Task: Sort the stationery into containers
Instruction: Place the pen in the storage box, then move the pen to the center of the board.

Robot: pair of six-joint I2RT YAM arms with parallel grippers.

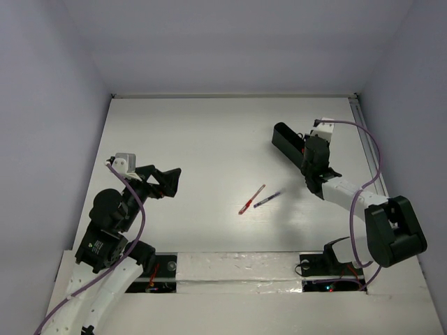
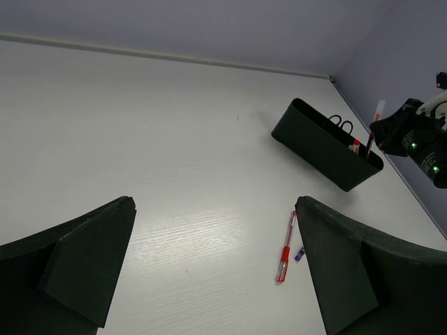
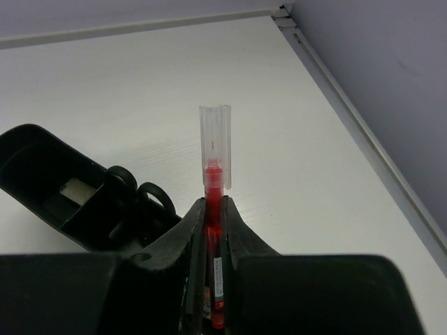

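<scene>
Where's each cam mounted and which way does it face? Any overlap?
Top external: above and behind the bases, looking down on the table; left arm and right arm show.
Left wrist: on the left arm, facing across to the black tray; open left pincer frames it.
Right wrist: over the tray, looking along the right pincer, shut on the red pen.
Shared: all three see the tray.

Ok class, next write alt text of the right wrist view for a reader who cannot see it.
The right fingers pinch a red pen, its clear cap pointing up the frame, above a white table. Left of them, a black tray holds black-handled scissors and a small beige eraser.
</scene>
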